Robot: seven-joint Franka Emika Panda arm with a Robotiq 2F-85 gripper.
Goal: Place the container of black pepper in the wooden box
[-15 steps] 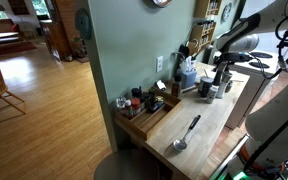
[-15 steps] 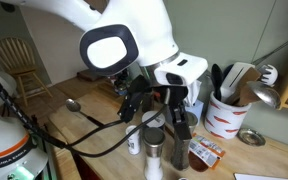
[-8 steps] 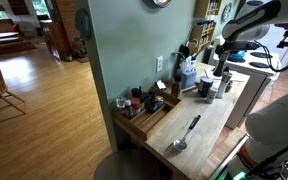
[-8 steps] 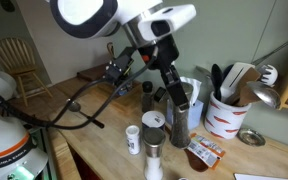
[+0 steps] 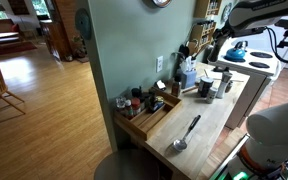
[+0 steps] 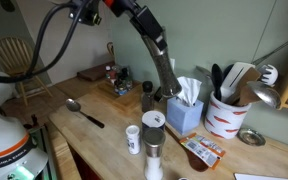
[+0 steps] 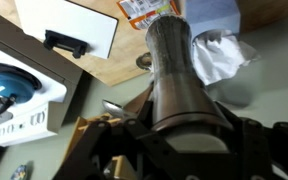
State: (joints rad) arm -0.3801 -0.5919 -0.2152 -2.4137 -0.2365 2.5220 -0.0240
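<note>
My gripper (image 7: 188, 140) is shut on the container of black pepper (image 7: 174, 70), a slim grey metallic cylinder that fills the middle of the wrist view. In an exterior view the container (image 6: 166, 72) hangs tilted in the air above the tissue box, with the gripper (image 6: 150, 32) over it. In the other exterior view the gripper (image 5: 217, 42) is high over the far end of the counter. The wooden box (image 5: 147, 121), a shallow light-brown tray with several small spice jars at its back, lies at the near end of the counter; it also shows far back (image 6: 92, 74).
A blue tissue box (image 6: 187, 110), a utensil crock (image 6: 224, 112), a dark jar (image 6: 147, 97), two pale shakers (image 6: 152, 141), a packet (image 6: 202, 152) and a spoon (image 6: 84, 110) are on the counter. The spoon (image 5: 187, 133) lies beside the box. A white stove (image 7: 44, 60) is below.
The gripper has lifted the pepper container off the counter from among the shakers and raised it well above the tissue box. The arm has swung upward.
</note>
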